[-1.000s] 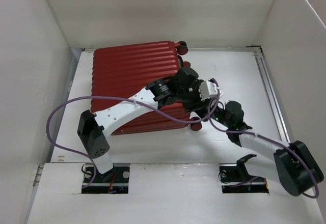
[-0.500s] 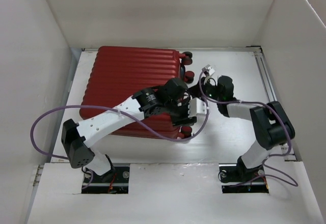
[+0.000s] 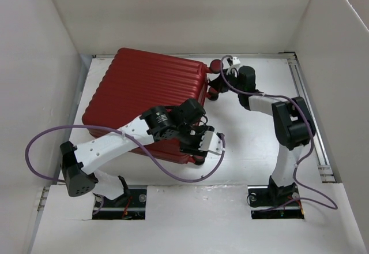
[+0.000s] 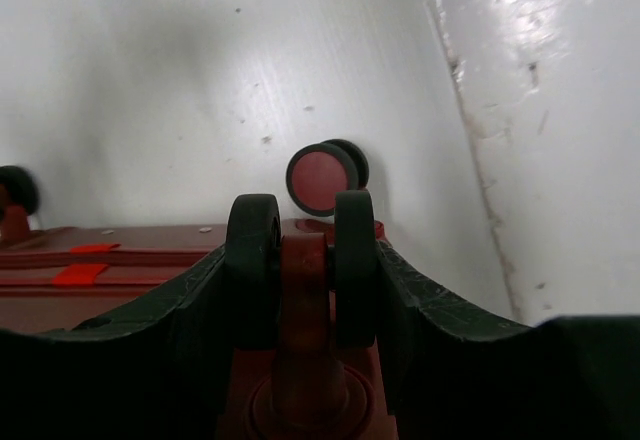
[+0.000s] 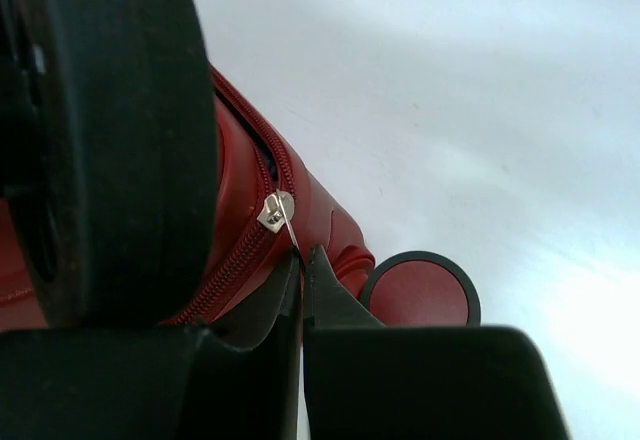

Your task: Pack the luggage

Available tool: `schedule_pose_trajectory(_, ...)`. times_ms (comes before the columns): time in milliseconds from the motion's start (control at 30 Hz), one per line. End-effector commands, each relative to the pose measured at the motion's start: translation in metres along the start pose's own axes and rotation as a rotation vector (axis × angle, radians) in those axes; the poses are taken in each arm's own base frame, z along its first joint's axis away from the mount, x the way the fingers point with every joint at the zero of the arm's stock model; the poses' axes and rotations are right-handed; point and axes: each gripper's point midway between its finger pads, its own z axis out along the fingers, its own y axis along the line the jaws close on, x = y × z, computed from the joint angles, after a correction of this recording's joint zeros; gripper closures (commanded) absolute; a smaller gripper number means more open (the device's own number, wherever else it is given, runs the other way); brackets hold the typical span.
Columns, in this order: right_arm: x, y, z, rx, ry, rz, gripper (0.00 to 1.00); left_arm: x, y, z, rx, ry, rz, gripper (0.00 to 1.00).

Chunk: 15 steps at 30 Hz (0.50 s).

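Treat the luggage (image 3: 144, 89), lying closed at the far left of the table (image 3: 253, 144), as hard and likely heavy; grab small parts, with left gripper (image 4: 303, 260) clamped half-wide round a wheel (image 4: 255, 245) and right gripper (image 5: 302, 270) pinched tight on the zipper pull (image 5: 282, 218).

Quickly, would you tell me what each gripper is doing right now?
Left gripper: closed on a suitcase wheel.
Right gripper: closed, pinching the zipper pull.

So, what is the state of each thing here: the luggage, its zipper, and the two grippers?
luggage: closed, lying flat.
zipper: seems partly unzipped, with the slider near a far wheel.
left gripper: shut on the wheel at the near corner.
right gripper: shut on the zipper pull.
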Motion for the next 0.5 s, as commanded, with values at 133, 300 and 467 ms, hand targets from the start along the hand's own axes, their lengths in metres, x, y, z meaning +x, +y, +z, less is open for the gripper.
schedule_pose_trajectory(133, -0.105, -0.05, 0.025, -0.052, -0.342, -0.024, 1.0, 0.007, -0.093, -0.028, 0.28, -0.032, 0.035, 1.0)
schedule_pose_trajectory(300, -0.123, -0.084, 0.002, -0.165, -0.459, 0.106, 1.0, 0.007, -0.095, -0.031, 0.273, -0.039, 0.04, 1.0)
schedule_pose_trajectory(467, -0.12, -0.074, 0.033, -0.202, -0.331, -0.026, 1.0, 0.015, -0.097, -0.028, 0.284, -0.017, 0.068, 1.0)
